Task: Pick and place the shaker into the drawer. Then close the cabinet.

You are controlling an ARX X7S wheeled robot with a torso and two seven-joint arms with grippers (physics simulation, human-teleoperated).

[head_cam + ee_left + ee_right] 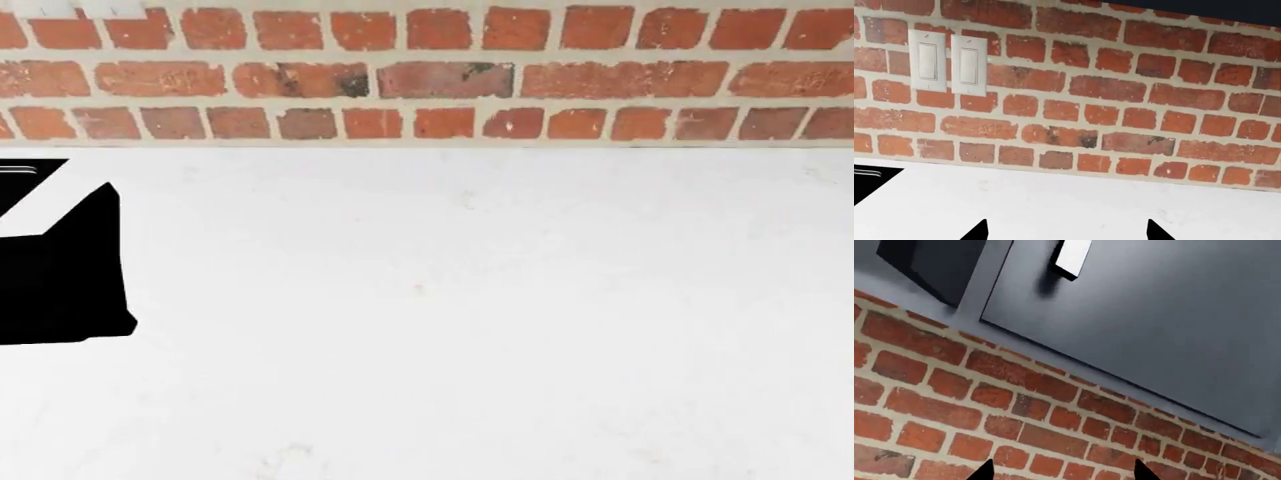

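Observation:
The shaker and the drawer are out of view in all three frames. In the left wrist view my left gripper is open. Only its two black fingertips show, wide apart over bare white countertop, with nothing between them. My right gripper is open too. Its dark fingertips are spread against a red brick wall, holding nothing. Only my left gripper shows in the head view.
A white countertop runs back to a red brick wall. A flat black shape lies at the counter's left edge. Two white rocker switches sit on the wall. A slate-grey wall cupboard front with a pale handle hangs above the bricks.

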